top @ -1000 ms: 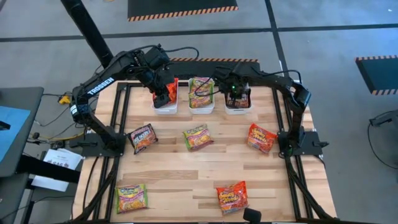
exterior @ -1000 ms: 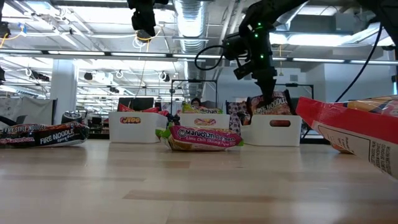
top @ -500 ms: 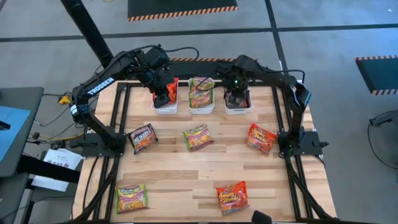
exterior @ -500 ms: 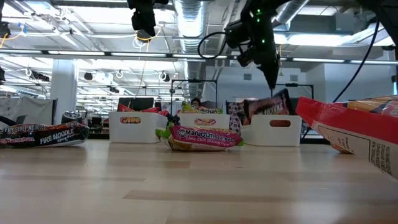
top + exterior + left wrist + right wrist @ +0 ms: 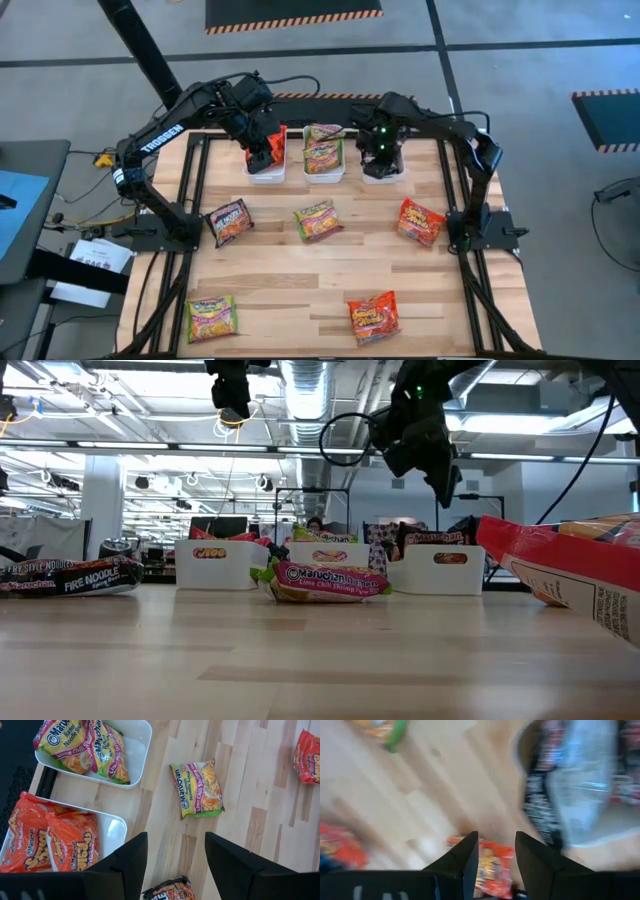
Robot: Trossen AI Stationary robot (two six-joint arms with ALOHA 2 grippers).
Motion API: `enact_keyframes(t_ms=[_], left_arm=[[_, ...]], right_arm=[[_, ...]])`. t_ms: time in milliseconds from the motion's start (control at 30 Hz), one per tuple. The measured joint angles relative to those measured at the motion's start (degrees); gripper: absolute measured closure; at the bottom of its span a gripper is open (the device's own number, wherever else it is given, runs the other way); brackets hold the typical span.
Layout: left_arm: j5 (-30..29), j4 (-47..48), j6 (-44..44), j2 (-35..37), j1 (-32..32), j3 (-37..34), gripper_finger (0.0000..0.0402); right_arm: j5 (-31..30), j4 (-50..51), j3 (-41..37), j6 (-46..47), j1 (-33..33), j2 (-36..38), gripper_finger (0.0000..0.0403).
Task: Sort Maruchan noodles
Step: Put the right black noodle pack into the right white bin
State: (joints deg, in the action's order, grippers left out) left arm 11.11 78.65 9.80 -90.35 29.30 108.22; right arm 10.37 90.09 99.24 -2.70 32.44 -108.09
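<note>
The right claw (image 5: 381,150) hung released over the right bin (image 5: 383,172), its black packets (image 5: 432,537) deposited by flavour; the left claw (image 5: 262,140) waited released.

table (image 5: 330,270): pale wood, matt | packets (image 5: 318,220): glossy crinkly plastic | bins (image 5: 448,572): smooth white plastic

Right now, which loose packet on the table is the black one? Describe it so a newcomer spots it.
Start at the row of three white bins along the table's far edge. Just nearer than them lie three loose packets in a line; the black packet is the leftmost, by the left arm's base. Its neighbours are green-yellow and red-orange.
</note>
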Motion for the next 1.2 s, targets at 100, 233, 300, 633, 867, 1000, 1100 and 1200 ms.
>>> enact_keyframes(t_ms=[100, 233, 300, 633, 867, 1000, 1100, 1200], left_arm=[[0.0, 0.0, 0.0, 0.0, 0.0, 0.0, 0.0219], [0.0, 0.0, 0.0, 0.0, 0.0, 0.0, 0.0219], [-0.1, 0.0, 0.0, 0.0, 0.0, 0.0, 0.0219], [-3.3, 0.0, 0.0, 0.0, 0.0, 0.0, 0.0219], [-3.3, -0.1, -0.1, 0.0, 0.0, 0.0, 0.0219], [-3.2, -0.1, -0.4, 0.0, 0.0, 0.0, 0.0219], [-3.2, -0.2, -1.3, 0.0, 0.0, 0.0, 0.0219], [-3.2, -0.2, -1.7, 0.0, 0.0, 0.0, 0.0219]], right_arm=[[0.9, -0.8, -1.7, -0.6, -0.1, 0.0, 0.0251], [1.3, -2.9, -4.3, -0.6, 0.1, 0.0, 0.0251], [1.6, -2.4, -5.0, -0.6, 0.4, 0.0, 0.0251], [0.8, -2.4, -9.3, -0.3, 0.7, 0.0, 0.0251], [-5.6, -7.3, -9.9, -0.3, 2.1, 0.0, 0.0251], [-8.9, -10.4, -9.9, -0.2, 4.4, 0.0, 0.0251], [-12.0, -11.9, -9.9, 1.1, 6.4, 0.0, 0.0251], [-12.1, -12.8, -9.9, 1.2, 8.4, 0.0, 0.0251]])
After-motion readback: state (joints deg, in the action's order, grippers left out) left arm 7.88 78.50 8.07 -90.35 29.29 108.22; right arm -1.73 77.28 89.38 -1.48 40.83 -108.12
